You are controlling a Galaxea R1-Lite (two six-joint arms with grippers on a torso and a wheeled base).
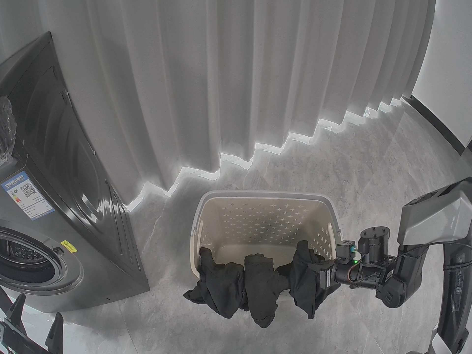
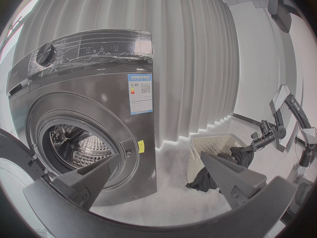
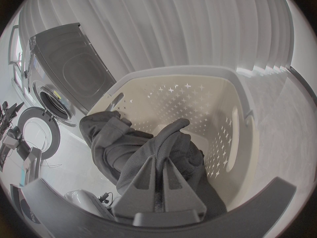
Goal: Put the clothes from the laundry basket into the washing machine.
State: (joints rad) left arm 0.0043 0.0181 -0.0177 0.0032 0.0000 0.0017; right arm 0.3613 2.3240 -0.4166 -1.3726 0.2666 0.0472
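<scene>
A cream laundry basket (image 1: 265,194) stands on the floor in front of the curtain. Dark clothes (image 1: 246,286) hang bunched over its near rim. My right gripper (image 1: 309,271) is at the right end of that pile, shut on a fold of the dark clothes (image 3: 138,146); the right wrist view has its fingers (image 3: 145,182) pressed together with cloth between them. The grey washing machine (image 1: 54,207) stands to the left with its round door (image 3: 38,133) swung open and the drum (image 2: 76,146) bare. My left gripper (image 2: 158,169) hangs open near the machine's front, holding nothing.
A long white curtain (image 1: 236,74) runs behind the basket and the machine. Grey floor (image 1: 373,163) lies open to the right of the basket and between the basket (image 2: 211,146) and the machine. A white wall with a dark skirting (image 1: 437,119) closes the far right.
</scene>
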